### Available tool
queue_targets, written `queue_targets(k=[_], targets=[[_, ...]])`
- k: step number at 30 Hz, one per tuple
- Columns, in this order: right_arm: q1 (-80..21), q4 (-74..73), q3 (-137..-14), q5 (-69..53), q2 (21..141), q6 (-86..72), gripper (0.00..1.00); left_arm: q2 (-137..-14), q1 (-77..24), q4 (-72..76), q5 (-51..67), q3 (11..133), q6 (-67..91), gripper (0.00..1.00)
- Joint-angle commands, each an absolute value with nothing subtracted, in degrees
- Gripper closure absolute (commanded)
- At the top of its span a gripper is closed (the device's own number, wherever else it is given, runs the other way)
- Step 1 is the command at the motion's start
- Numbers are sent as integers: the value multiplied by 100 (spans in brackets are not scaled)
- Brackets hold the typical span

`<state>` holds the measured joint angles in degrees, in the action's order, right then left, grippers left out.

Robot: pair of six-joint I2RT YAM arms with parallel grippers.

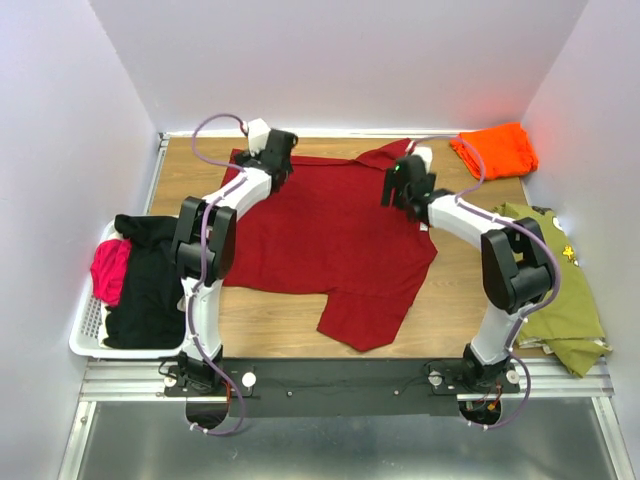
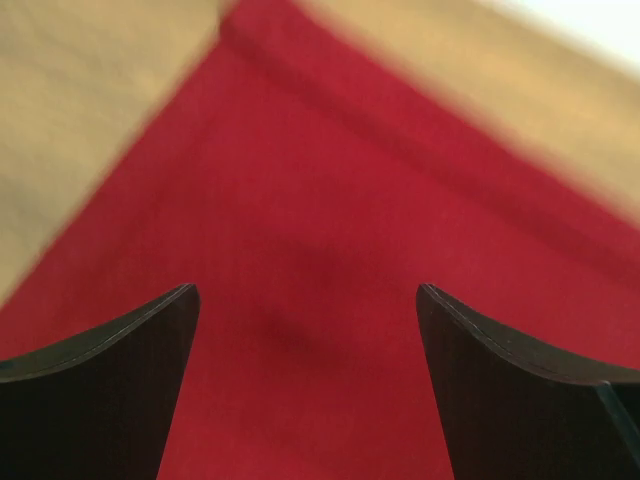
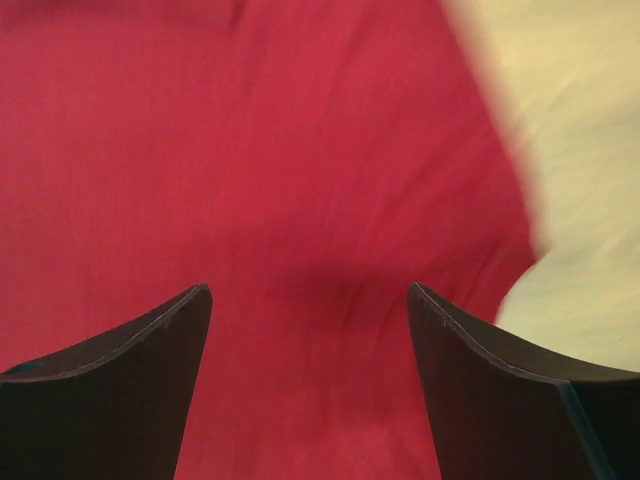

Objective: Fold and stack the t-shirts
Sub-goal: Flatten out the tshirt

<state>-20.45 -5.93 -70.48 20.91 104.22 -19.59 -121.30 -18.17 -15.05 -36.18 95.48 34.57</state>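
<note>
A dark red t-shirt [image 1: 330, 235] lies spread over the middle of the wooden table, one sleeve sticking out toward the near edge. My left gripper [image 1: 272, 160] hovers over its far left corner; its jaws stand wide apart above bare red cloth [image 2: 300, 250] with nothing between them. Over the shirt's far right edge my right gripper [image 1: 400, 185] is likewise open above the cloth [image 3: 300, 200], holding nothing. A bright orange t-shirt [image 1: 495, 150] sits folded at the far right corner.
A white basket [image 1: 85, 335] at the left edge holds black and pink clothes. An olive green garment [image 1: 555, 290] lies at the right edge. White walls close in the table on three sides.
</note>
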Motion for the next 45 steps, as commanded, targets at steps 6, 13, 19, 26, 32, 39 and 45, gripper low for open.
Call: queue_targets(k=[6, 13, 19, 26, 32, 39, 45], targets=[[-2540, -1134, -5521, 1608, 9695, -2979, 16, -11022, -1828, -1609, -2910, 7753, 3937, 2], [-2584, -1195, -4852, 1880, 9422, -3146, 16, -10854, -1977, -1318, -2672, 7058, 4087, 2], [-2558, -1388, -4799, 2425, 9755, -3348, 16, -10618, -2030, -1108, -2619, 6636, 4131, 2], [-2224, -1766, -5396, 2417, 10327, -3279, 15, -10354, -2065, -1099, -2654, 6452, 4131, 2], [-1662, -1942, -6142, 2233, 10704, -2997, 14, -10301, -2083, -1064, -2611, 6460, 4131, 2], [-1073, -2074, -7143, 2074, 11311, -2593, 14, -10345, -2118, -1046, -2672, 6556, 4069, 2], [-774, -2319, -8216, 1951, 12005, -2206, 13, -10555, -2118, -1107, -2698, 6802, 4017, 2]])
